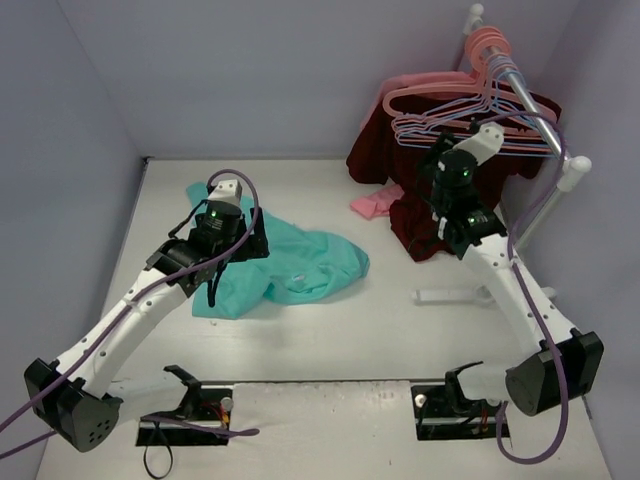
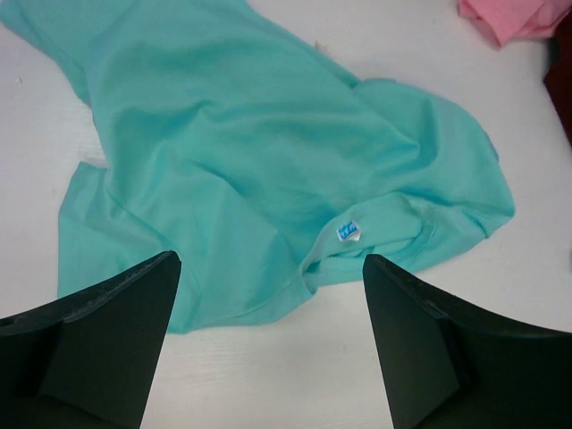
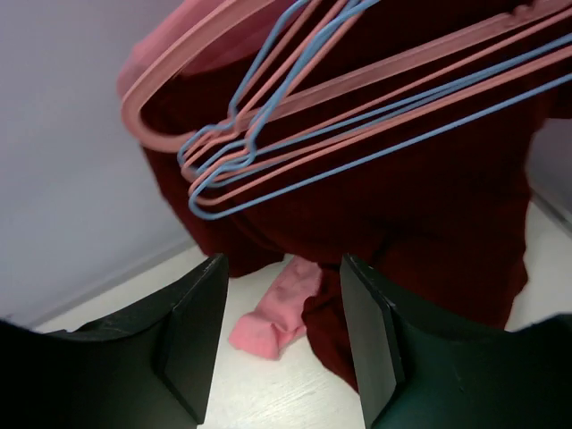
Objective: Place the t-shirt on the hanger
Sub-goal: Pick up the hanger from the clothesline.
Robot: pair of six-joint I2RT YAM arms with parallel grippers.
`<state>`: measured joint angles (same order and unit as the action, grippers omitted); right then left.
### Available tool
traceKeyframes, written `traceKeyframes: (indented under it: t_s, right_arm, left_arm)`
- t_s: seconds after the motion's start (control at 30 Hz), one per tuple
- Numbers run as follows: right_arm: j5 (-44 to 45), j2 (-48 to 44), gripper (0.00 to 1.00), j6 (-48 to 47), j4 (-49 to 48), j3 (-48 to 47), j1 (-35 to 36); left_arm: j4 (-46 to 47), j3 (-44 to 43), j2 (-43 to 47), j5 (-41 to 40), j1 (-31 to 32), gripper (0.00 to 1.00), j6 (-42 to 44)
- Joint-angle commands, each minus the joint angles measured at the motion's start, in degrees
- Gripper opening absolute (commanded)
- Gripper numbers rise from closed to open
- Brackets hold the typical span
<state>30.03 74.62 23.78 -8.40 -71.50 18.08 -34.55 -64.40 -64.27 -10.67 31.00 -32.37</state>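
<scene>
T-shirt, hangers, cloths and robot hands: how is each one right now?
t-shirt: crumpled on the table, untouched.
blue hangers: hanging on the rail.
pink hangers: hanging on the rail.
maroon garment: hanging below the rail.
pink cloth: crumpled on the table.
left hand: open, empty, above the t-shirt.
right hand: open, empty.

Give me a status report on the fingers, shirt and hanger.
Left fingers open, empty, over crumpled t-shirt. Right fingers open, empty, facing the hanger on its rail. Pink hangers nested against it, maroon garment behind.

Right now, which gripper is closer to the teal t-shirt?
Left. The left gripper hovers high above the t-shirt; the right gripper is up by the hangers, well away.
</scene>
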Motion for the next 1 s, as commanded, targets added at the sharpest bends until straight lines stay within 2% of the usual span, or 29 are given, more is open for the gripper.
traceKeyframes:
  t_s: [0.0,0.4,0.7,0.97]
  right_arm:
    - [4.7,4.0,0.49,4.1,-3.1,-8.0,-3.6]
    - [14.8,18.7,0.51,8.0,-5.2,-20.8,-5.2]
    - [21.4,23.6,0.51,11.8,-8.6,-21.6,-3.9]
    - [20.7,27.1,0.50,12.3,-11.2,-23.5,-4.1]
  left_arm:
    - [-1.0,1.2,4.4,2.4,-0.2,0.79,-1.4]
    - [-1.0,3.4,8.5,5.0,-0.2,0.79,-3.0]
    - [-1.1,4.1,8.8,4.9,-0.2,0.79,-1.9]
    - [-1.1,4.0,8.5,4.8,-0.2,0.79,-1.5]
